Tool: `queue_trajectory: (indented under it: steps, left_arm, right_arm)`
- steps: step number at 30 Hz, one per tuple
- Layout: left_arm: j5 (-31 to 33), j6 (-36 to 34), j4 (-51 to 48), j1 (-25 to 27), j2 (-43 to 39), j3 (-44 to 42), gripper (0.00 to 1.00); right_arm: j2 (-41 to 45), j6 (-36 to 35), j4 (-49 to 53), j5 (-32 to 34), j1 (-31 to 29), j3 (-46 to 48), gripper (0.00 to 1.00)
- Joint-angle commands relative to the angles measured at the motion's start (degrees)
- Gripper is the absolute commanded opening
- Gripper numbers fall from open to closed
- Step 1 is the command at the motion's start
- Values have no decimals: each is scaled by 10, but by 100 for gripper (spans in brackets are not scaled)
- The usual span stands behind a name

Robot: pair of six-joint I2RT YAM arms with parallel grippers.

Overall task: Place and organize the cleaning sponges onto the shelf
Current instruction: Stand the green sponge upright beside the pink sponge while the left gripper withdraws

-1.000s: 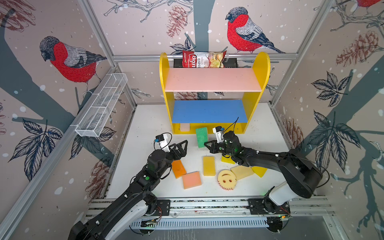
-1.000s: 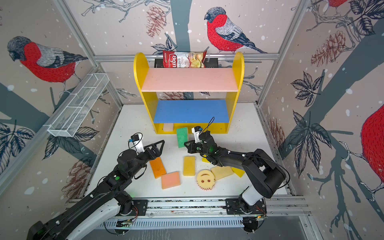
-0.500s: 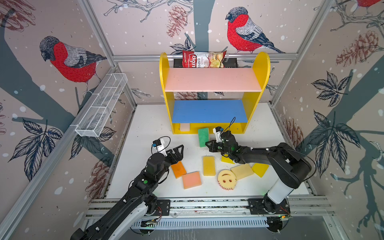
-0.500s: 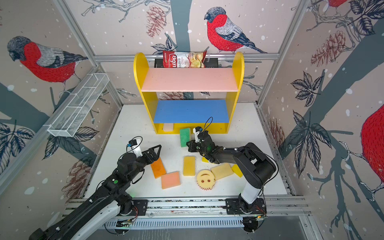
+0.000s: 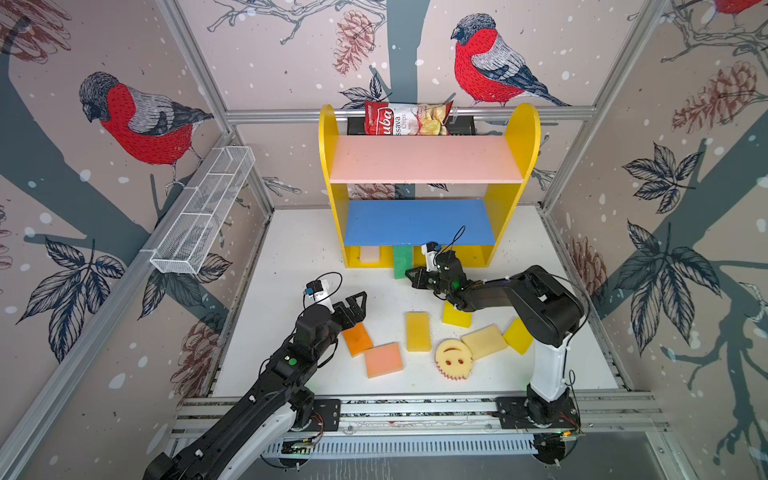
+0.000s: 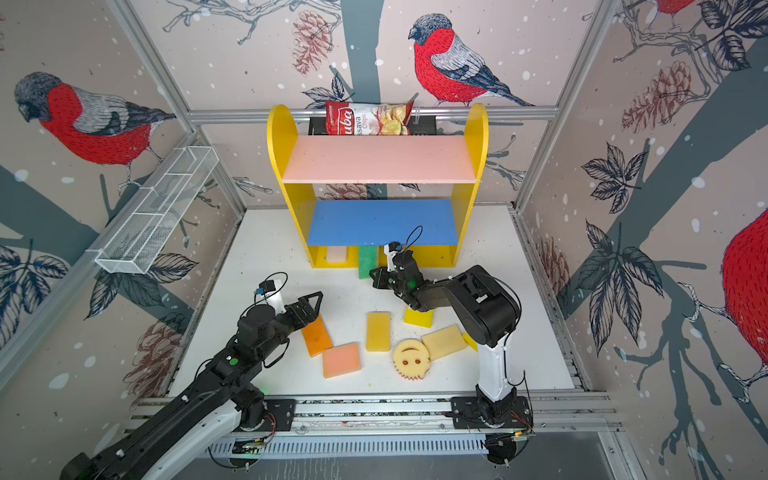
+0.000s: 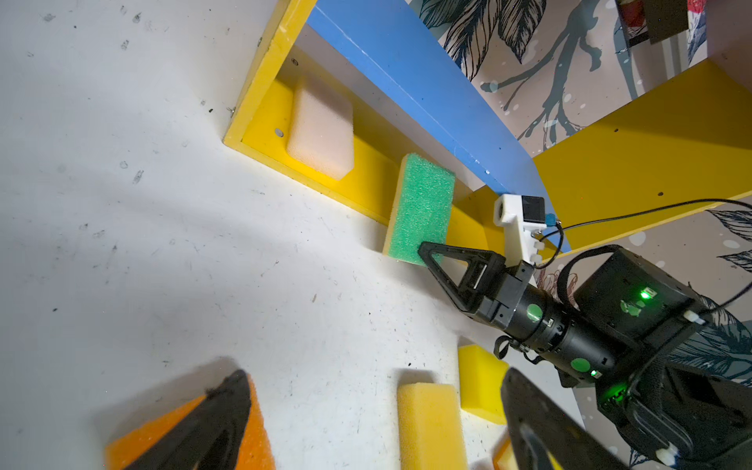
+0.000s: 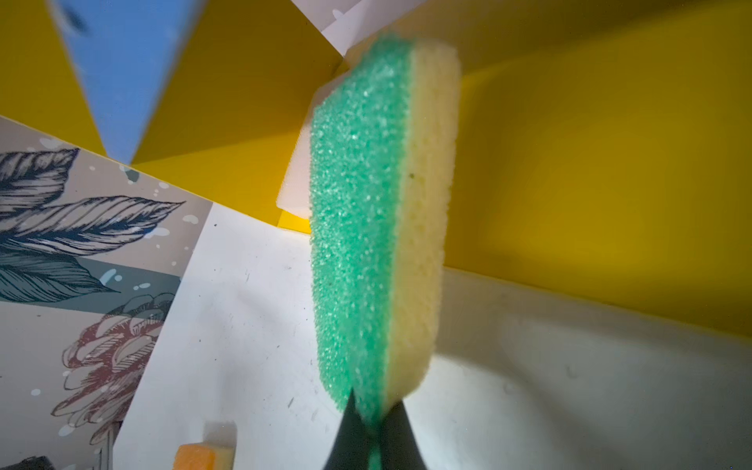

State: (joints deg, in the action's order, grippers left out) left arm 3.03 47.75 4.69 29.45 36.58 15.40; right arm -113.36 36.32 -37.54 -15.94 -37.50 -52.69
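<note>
Right gripper (image 5: 409, 274) reaches toward the front of the shelf (image 5: 419, 160) in both top views, jaws pressed together on the near end of the green sponge (image 5: 403, 261). That sponge is tipped up on edge, its far end under the blue board on the yellow base and its near end out over the white table (image 5: 291, 249). A pale sponge (image 5: 370, 254) lies on the base just beside it. The left gripper (image 5: 353, 309) hangs well apart from it, jaws spread wide above the orange sponge (image 5: 357, 338). From the left wrist camera, the right gripper (image 7: 425, 248) touches the near corner of the green sponge (image 7: 421, 207), which leans across the front lip of the shelf (image 7: 407, 69); the left gripper (image 7: 374, 374) frames this view with its fingers far apart. From the right wrist camera, the green sponge (image 8: 366, 224) rises from between the two dark fingertips (image 8: 346, 431), squeezed thin there, with a green face on one side and yellow foam on the other, its far end inside the shelf (image 8: 569, 162).
</note>
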Motion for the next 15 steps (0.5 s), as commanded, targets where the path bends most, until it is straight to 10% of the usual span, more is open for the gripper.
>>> queue_trajectory:
  steps: [1, 8, 15]
  left_arm:
    - [-4, -5, 3, -3, 9, 7, 95]
    - [-4, 1, 16, -3, 23, 6, 95]
    - [-18, 11, 37, -3, 43, 6, 94]
  right_arm:
    - [-22, 10, -29, 36, 4, -23, 3]
    - [-38, 34, -25, 98, 4, -23, 9]
    - [-41, 46, -40, 99, 4, -16, 47]
